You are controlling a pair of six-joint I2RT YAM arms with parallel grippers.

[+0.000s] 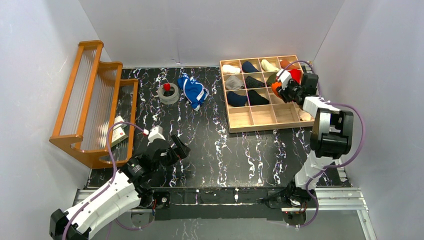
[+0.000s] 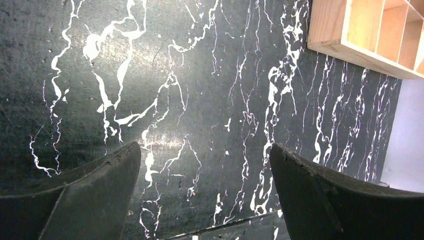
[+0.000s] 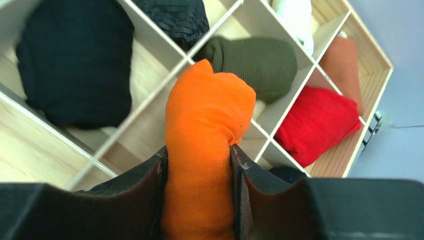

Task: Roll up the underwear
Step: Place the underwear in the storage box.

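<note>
My right gripper [image 3: 199,155] is shut on the rolled orange underwear [image 3: 207,125], holding it above the wooden divided tray [image 1: 260,121] near the tray's right side; from above, the orange underwear [image 1: 275,88] shows beside the right gripper [image 1: 281,89]. The blue underwear with white stripes [image 1: 193,91] lies crumpled on the black marble table, left of the tray. My left gripper [image 2: 205,155] hovers open over bare table near the front left, with nothing between its fingers; it appears from above as the left gripper [image 1: 181,148].
The tray's cells hold rolled garments: black [image 3: 75,60], olive [image 3: 260,60], red [image 3: 317,122], rust [image 3: 345,65]. A roll of tape with a red object [image 1: 169,93] sits by the blue underwear. A wooden rack [image 1: 92,102] stands at the left. White walls enclose the table.
</note>
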